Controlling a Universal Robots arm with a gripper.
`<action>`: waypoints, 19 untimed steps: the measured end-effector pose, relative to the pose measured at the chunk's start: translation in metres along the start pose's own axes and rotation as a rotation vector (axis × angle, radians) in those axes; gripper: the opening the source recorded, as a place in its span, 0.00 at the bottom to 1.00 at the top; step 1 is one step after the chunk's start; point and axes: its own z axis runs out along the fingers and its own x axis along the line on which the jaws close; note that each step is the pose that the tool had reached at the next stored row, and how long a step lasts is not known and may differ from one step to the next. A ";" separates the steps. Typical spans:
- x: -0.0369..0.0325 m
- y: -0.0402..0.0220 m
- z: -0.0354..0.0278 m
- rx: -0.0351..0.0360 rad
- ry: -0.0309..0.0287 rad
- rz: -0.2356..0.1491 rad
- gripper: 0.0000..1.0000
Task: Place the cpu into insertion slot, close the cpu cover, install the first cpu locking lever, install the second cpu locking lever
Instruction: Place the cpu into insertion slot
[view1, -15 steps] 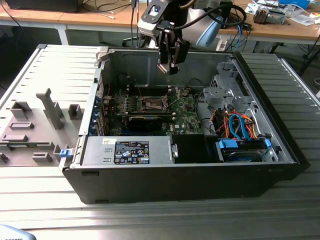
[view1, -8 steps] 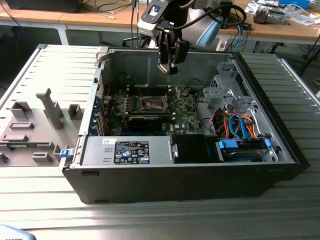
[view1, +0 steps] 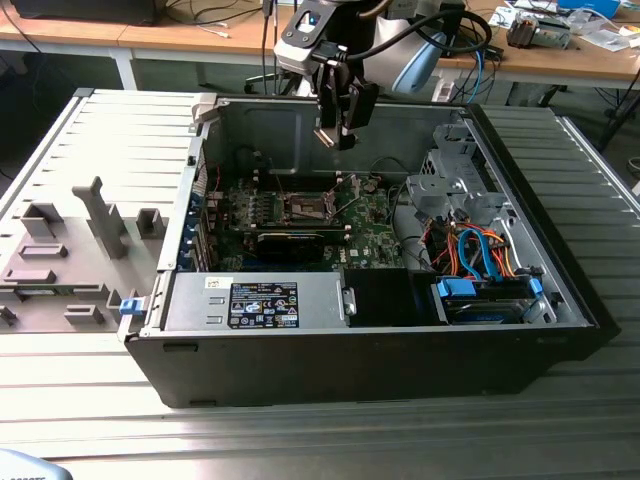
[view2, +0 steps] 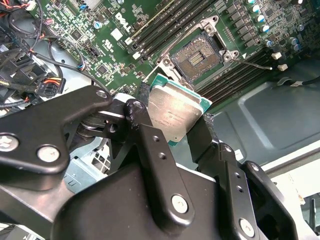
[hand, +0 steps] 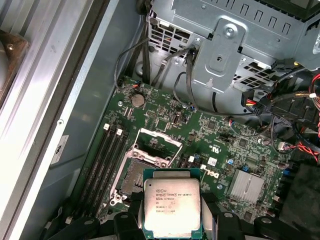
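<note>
Over the open computer case (view1: 350, 365), the gripper (view2: 174, 114) clamps the cpu (hand: 171, 204) above the uncovered insertion slot (view2: 199, 56).

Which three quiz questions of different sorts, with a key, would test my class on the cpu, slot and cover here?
1. True or false: the cpu already sits in the slot.
2. The cover is: A) shut over the slot, B) swung open, C) lying outside the case.
3. Fill in: the gripper is shut on the ____.
Key: 1 false; 2 B; 3 cpu.
</note>
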 end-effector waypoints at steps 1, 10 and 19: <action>0.0000 0.0000 0.0000 0.0000 0.0000 0.000 0.55; 0.0001 0.0000 0.0009 0.0013 -0.0005 0.018 0.55; 0.0001 0.0000 0.0010 0.0016 -0.0006 0.023 0.55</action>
